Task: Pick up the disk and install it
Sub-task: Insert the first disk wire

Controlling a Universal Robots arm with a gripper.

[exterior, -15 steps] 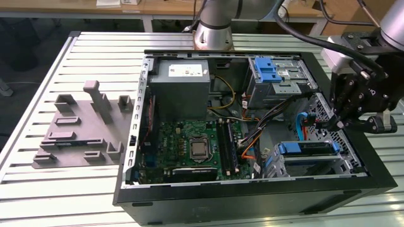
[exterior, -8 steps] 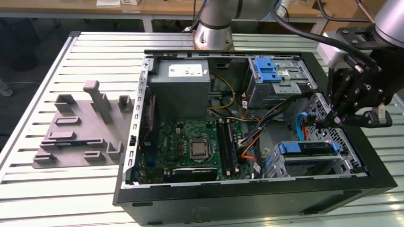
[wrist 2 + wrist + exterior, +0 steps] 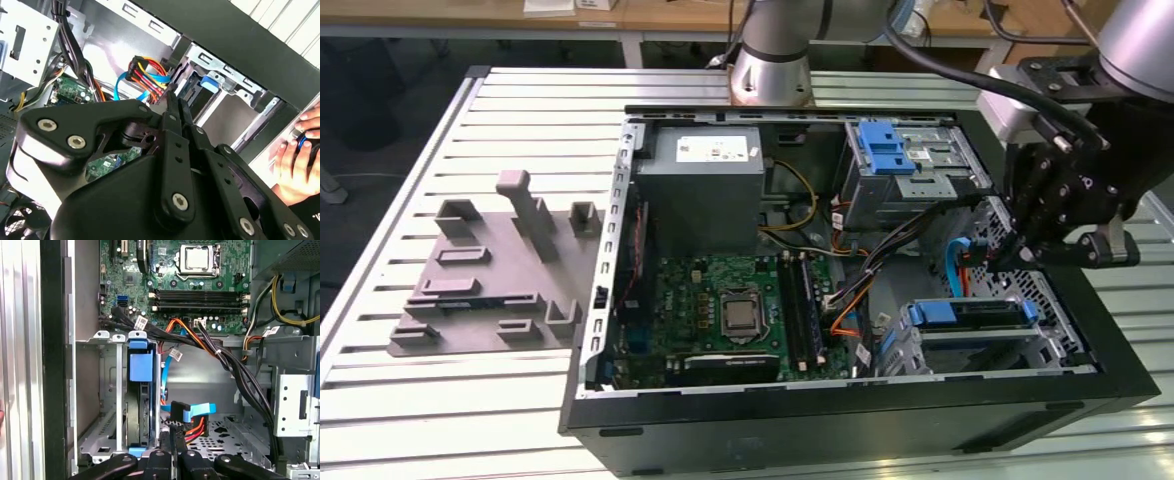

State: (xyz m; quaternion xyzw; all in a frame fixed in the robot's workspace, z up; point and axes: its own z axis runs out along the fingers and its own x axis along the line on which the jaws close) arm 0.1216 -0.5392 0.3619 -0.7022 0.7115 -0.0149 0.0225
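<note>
The disk (image 3: 969, 314) sits slotted in the lower drive cage at the front right corner of the open computer case (image 3: 854, 405); its blue bracket and silver edge show in both wrist views (image 3: 138, 390) (image 3: 210, 83). My gripper (image 3: 1009, 262) hangs inside the case just behind that cage, fingers pressed together with nothing between them. In the first wrist view the fingertips (image 3: 171, 442) stand beside the cage, right under a black connector with a blue cable (image 3: 182, 413) and a red-orange plug.
A grey power supply box (image 3: 708, 190), the motherboard (image 3: 736, 312) and an upper cage with a blue latch (image 3: 894, 150) fill the case. Cable bundles (image 3: 225, 360) cross near my gripper. A person's hand (image 3: 299, 150) rests outside the case wall. A grey fixture (image 3: 494, 275) lies on the exterior view's left.
</note>
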